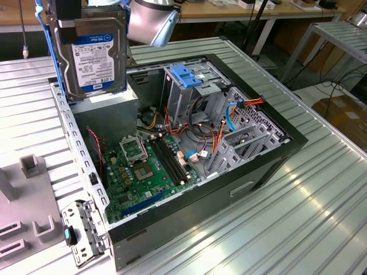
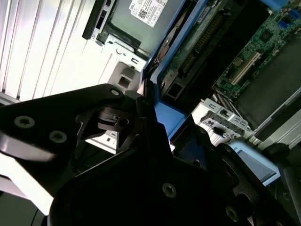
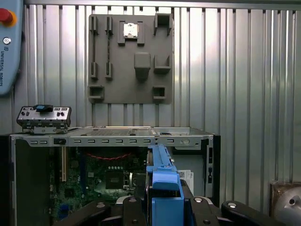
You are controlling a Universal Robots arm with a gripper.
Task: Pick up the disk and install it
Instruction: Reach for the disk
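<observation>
At eight o'clock in the exterior view we see a matte grey plate on the ribbed aluminium tabletop. At eleven o'clock the claw clamps the flat, rectangular, blue-railed disk upright over the open black case.

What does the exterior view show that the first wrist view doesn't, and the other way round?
Exterior view: the flat labelled face of the disk, held up above the open computer case, and a light-blue latch plate on a silver cage. First wrist view: a red button on a pale blue panel, and the disk edge-on, as a blue rail. Both: the disk, the case, the green circuit board and the ribbed metal table.
</observation>
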